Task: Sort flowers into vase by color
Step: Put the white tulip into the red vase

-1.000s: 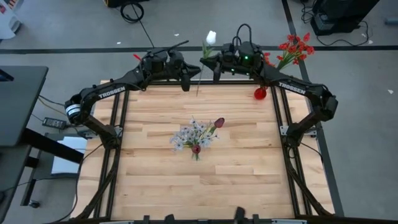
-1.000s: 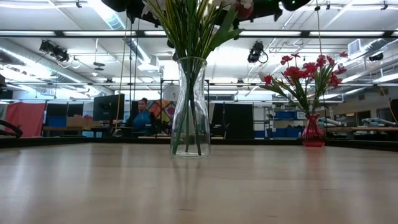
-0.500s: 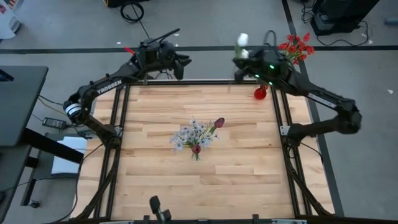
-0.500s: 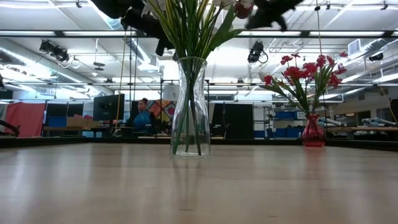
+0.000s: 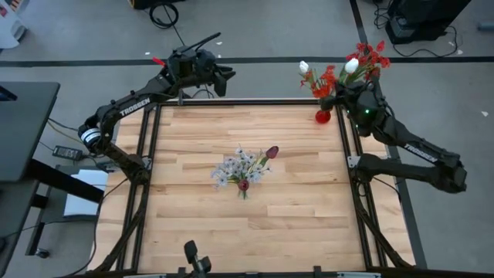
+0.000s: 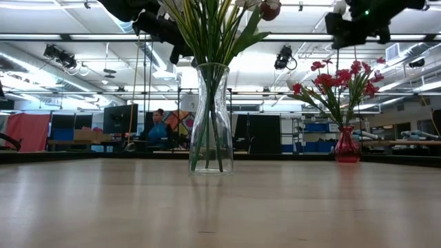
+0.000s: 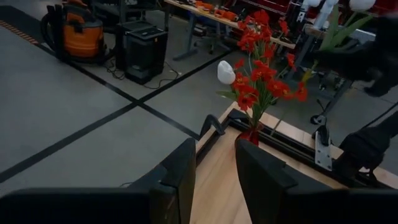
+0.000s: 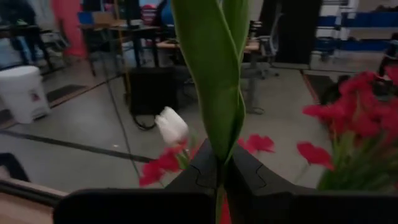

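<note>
Fingers of the left gripper [image 7: 214, 180] stand a little apart with nothing between them, and that gripper [image 5: 220, 77] hangs beyond the far left edge of the table [image 5: 193, 224], out over the floor. At the middle of the table stands one clear glass vase [image 6: 211, 118], seen from above as a bunch of pale lavender-white sprays [image 5: 238, 167] with two dark maroon tulips [image 5: 272, 152] among them, one at the upper right of the bunch and one at its lower edge; I cannot count the sprays one by one. Further right, at the far right corner, one small red vase [image 5: 323, 116] holds the red flowers [image 5: 369, 56], a spread of many small blooms on thin green stems, too tangled to count. Two white buds [image 5: 304, 68] show above that corner in the high view: one to the left of the red blooms, the other close by the right gripper [image 5: 345, 91]. The right gripper [image 8: 219, 171] has its fingers pressed tight on a green stem with long leaves [image 8: 214, 81], held upright just over the red vase, and beyond the fingers one white bud [image 8: 171, 126] shows among red petals
</note>
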Motion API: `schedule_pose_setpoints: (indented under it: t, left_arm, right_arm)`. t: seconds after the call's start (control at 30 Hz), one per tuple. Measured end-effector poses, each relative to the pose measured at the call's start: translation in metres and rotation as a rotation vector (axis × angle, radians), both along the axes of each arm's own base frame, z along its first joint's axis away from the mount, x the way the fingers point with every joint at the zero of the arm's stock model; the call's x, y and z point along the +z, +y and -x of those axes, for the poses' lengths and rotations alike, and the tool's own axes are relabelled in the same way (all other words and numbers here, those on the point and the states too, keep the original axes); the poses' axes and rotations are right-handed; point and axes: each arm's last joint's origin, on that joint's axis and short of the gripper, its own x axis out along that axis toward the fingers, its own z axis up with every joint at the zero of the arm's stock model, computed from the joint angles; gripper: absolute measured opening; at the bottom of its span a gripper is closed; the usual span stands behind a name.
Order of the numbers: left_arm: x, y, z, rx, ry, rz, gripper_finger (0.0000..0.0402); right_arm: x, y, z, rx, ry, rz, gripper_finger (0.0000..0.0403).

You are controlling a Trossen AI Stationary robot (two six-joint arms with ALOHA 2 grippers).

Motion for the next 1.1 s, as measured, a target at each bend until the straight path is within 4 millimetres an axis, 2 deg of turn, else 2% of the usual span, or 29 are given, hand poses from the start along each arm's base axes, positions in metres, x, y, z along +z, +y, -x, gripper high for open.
schedule_pose_setpoints:
  t: [0.13, 0.4, 0.7, 1.1]
  left_arm:
    - [0.0, 0.0, 0.0, 0.003, -0.005, 0.011, 0.0121]
    - [0.0, 0.0, 0.0, 0.011, -0.022, 0.047, 0.0121]
    - [0.0, 0.0, 0.0, 0.012, -0.023, 0.052, 0.0121]
    - [0.0, 0.001, 0.001, 0.01, -0.014, 0.032, 0.0121]
  right_arm:
    - [-0.012, -0.006, 0.005, -0.052, 0.011, -0.002, 0.0016]
    - [-0.008, -0.015, 0.013, -0.123, 0.045, 0.048, 0.0016]
    - [-0.021, -0.033, 0.015, -0.138, 0.069, 0.006, 0.0016]
    - [-0.024, -0.036, 0.014, -0.187, 0.083, 0.002, 0.0023]
